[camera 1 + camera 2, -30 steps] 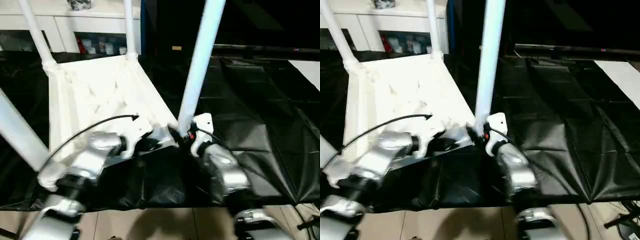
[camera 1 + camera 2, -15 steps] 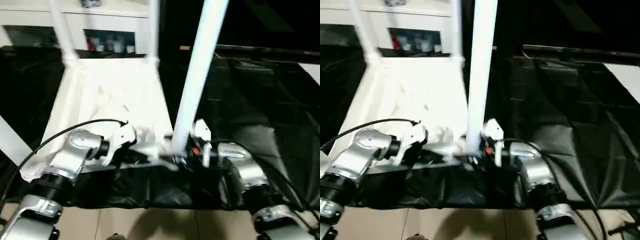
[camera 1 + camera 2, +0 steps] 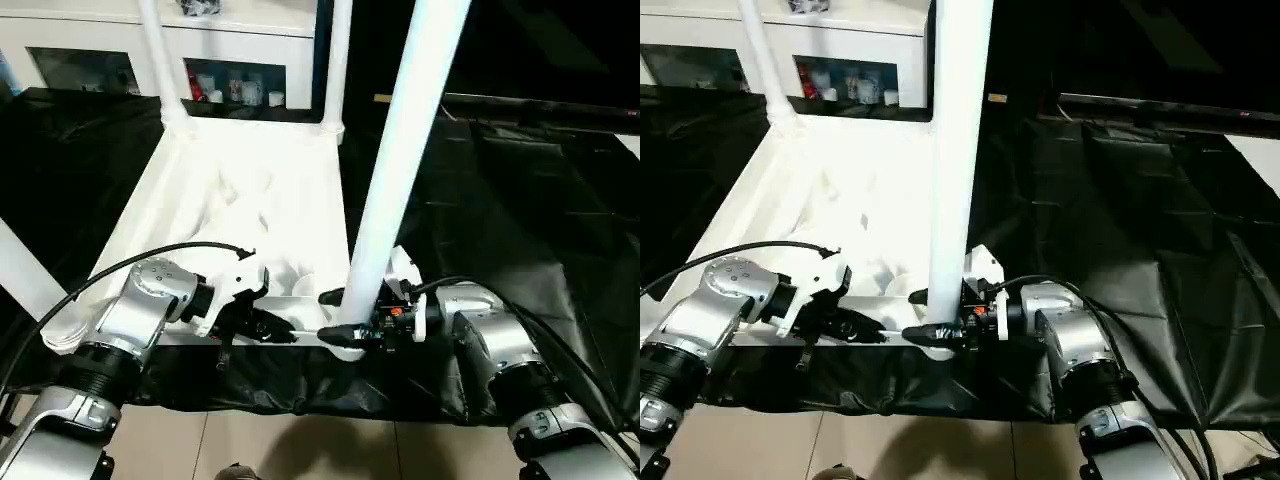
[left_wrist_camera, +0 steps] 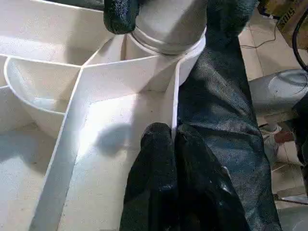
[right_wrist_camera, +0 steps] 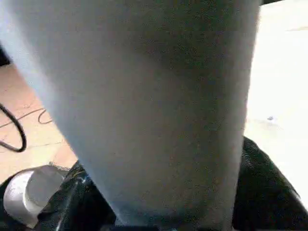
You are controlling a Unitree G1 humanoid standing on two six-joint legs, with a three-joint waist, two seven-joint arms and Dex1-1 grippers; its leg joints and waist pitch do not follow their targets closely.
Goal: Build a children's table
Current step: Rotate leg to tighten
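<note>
Right tool [image 3: 338, 325] clasping smooth white tapered leg [image 3: 400, 160], ribbed tabletop [image 3: 240, 210]

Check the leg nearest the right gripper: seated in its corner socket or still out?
Seated, as far as visible. The leg stands upright, its base inside the socket of the tabletop, with the right gripper around it.

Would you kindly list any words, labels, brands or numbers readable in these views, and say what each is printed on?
No text can be read with certainty.
Cardboard box on the floor: dark printed letters, cut off and too blurred to read.
Items behind the cabinet's glass doors: too small to read.
</note>
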